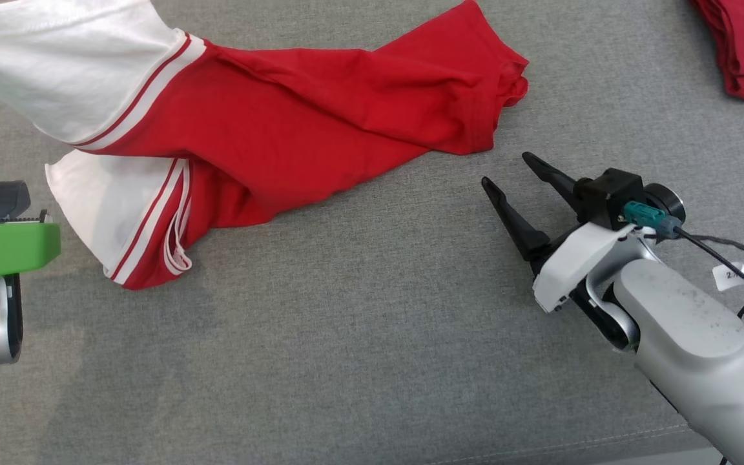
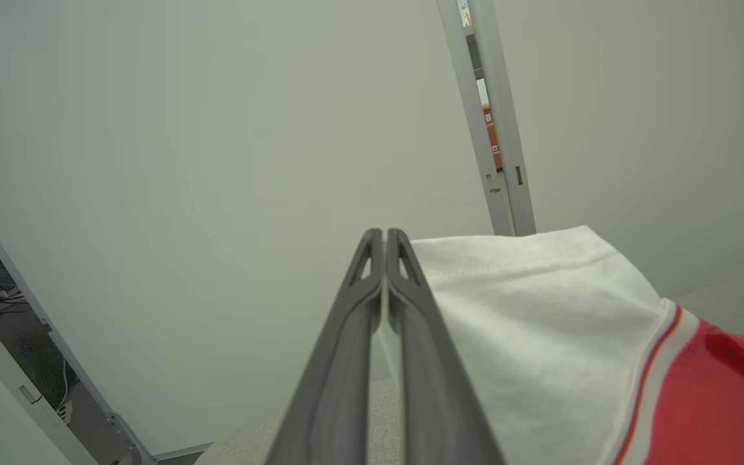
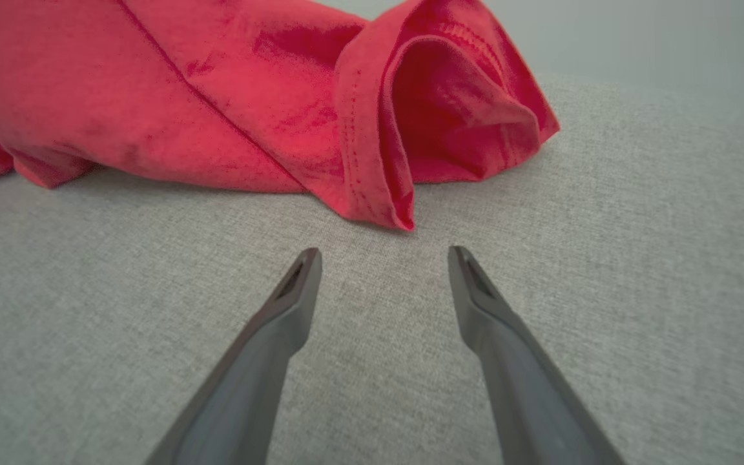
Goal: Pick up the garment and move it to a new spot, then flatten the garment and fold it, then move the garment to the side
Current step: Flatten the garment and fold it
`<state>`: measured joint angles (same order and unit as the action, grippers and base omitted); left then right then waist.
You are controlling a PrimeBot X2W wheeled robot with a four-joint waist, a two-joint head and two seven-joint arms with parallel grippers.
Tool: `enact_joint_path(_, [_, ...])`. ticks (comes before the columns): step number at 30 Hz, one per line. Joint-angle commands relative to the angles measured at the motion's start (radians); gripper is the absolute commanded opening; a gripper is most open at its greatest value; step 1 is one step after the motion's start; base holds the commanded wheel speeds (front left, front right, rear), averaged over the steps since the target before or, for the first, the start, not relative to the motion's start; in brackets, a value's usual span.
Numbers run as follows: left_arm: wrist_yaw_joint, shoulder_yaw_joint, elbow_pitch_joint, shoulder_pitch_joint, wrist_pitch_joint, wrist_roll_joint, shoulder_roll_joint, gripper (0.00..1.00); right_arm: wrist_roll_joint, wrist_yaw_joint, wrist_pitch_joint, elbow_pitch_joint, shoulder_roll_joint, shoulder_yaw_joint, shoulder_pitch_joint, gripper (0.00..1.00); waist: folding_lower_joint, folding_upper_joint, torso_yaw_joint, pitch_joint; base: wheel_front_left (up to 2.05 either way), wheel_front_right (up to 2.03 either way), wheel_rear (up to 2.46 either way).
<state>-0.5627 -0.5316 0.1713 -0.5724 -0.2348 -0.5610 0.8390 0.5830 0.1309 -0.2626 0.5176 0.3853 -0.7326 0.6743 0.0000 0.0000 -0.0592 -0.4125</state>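
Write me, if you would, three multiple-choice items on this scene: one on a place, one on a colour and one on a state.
1. Where is the right end effector relative to the garment?
A. Over the grey surface, just short of the red hem, not touching it
B. Clamped on the white part
C. Underneath the garment

2. What colours is the garment?
A. Blue and yellow
B. Red with white parts
C. Plain grey

3. How is the left end effector?
A. Wide open, holding nothing
B. Open around a bottle
C. Shut on the garment's white part

Answers:
1 A: a strip of bare grey separates it from the hem.
2 B: the head view shows a red body and white, red-striped ends.
3 C: its jaws meet with white fabric pinched between them.
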Motion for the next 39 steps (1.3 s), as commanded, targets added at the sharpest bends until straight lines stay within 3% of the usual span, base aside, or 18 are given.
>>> enact_joint_path(1, [0.008, -0.006, -0.005, -0.023, -0.006, 0.007, -0.013, 0.0, -0.027, 0.0, -0.003, 0.05, -0.005, -0.021, 0.048, 1.0, 0.0, 0.0, 0.019, -0.016, 0.0, 0.0, 0.0])
enact_joint_path(9, [0.018, -0.017, -0.013, -0.051, -0.012, 0.021, -0.034, 0.0, -0.057, 0.0, -0.003, 0.132, -0.024, -0.049, 0.138, 1.0, 0.0, 0.0, 0.037, -0.044, 0.0, 0.0, 0.0])
enact_joint_path(11, [0.021, -0.018, -0.016, -0.058, -0.011, 0.022, -0.037, 0.0, -0.045, 0.0, -0.003, 0.146, -0.033, -0.06, 0.148, 0.47, 0.0, 0.0, 0.039, -0.05, 0.0, 0.0, 0.0])
enact_joint_path(12, [0.023, -0.019, -0.018, -0.06, -0.011, 0.022, -0.038, 0.0, -0.043, 0.0, -0.003, 0.15, -0.035, -0.064, 0.155, 0.39, 0.0, 0.0, 0.04, -0.053, 0.0, 0.0, 0.0])
enact_joint_path(14, [0.024, -0.021, -0.022, -0.063, -0.012, 0.022, -0.041, 0.0, -0.041, 0.0, -0.003, 0.144, -0.034, -0.069, 0.167, 0.0, 0.0, 0.0, 0.042, -0.06, 0.0, 0.0, 0.0])
enact_joint_path(23, [0.024, -0.014, -0.022, -0.071, -0.019, 0.047, -0.023, 0.0, 0.037, 0.0, -0.003, 0.011, 0.027, -0.018, 0.101, 0.0, 0.0, 0.0, 0.028, -0.018, 0.0, 0.0, 0.0])
enact_joint_path(30, [0.045, 0.011, 0.05, -0.116, -0.024, 0.105, 0.041, 0.0, 0.23, 0.0, -0.003, -0.255, 0.18, 0.082, 0.023, 0.0, 0.0, 0.0, -0.004, 0.065, 0.0, 0.0, 0.0])
enact_joint_path(34, [0.08, 0.021, 0.113, -0.192, -0.009, 0.145, 0.09, 0.0, 0.34, 0.0, -0.003, -0.414, 0.286, 0.145, 0.021, 0.0, 0.0, 0.0, -0.021, 0.098, 0.0, 0.0, 0.0])
enact_joint_path(35, [0.105, 0.023, 0.144, -0.244, 0.014, 0.155, 0.102, 0.0, 0.384, -0.001, -0.003, -0.482, 0.339, 0.181, 0.043, 0.0, 0.0, 0.0, -0.026, 0.104, 0.0, 0.0, 0.0])
enact_joint_path(39, [0.18, 0.013, 0.182, -0.399, 0.084, 0.178, 0.106, 0.0, 0.453, -0.001, -0.002, -0.56, 0.429, 0.237, 0.112, 0.0, 0.0, 0.0, -0.028, 0.088, 0.0, 0.0, 0.0])
